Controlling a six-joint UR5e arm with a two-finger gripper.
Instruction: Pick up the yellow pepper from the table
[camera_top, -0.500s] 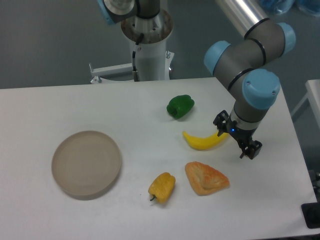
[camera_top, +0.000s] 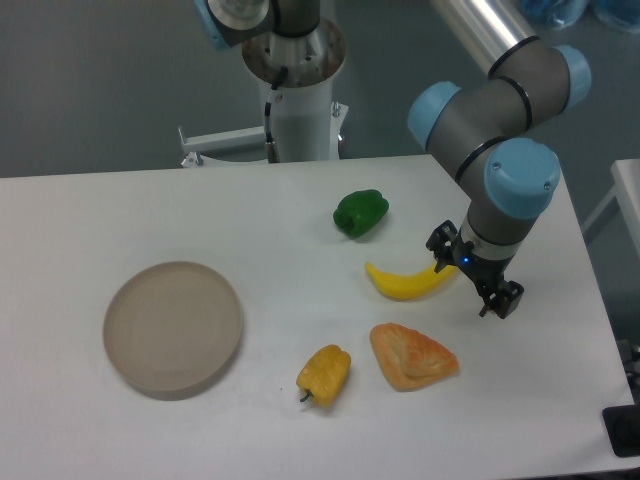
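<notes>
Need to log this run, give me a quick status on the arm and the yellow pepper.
Gripper low at the right end of the banana, jaw state unclear. Yellow pepper untouched on the table, front centre. Pastry lies between gripper and pepper.

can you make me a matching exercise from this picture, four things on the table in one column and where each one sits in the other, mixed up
Things:
1. green pepper
2. yellow pepper
3. plate
4. banana

Places:
A. left part of the table, apart from the food
B. near front edge, just left of the pastry
C. farthest back of the foods
D. right beside the gripper, its right end behind it

Pairs: 1-C, 2-B, 3-A, 4-D
</notes>
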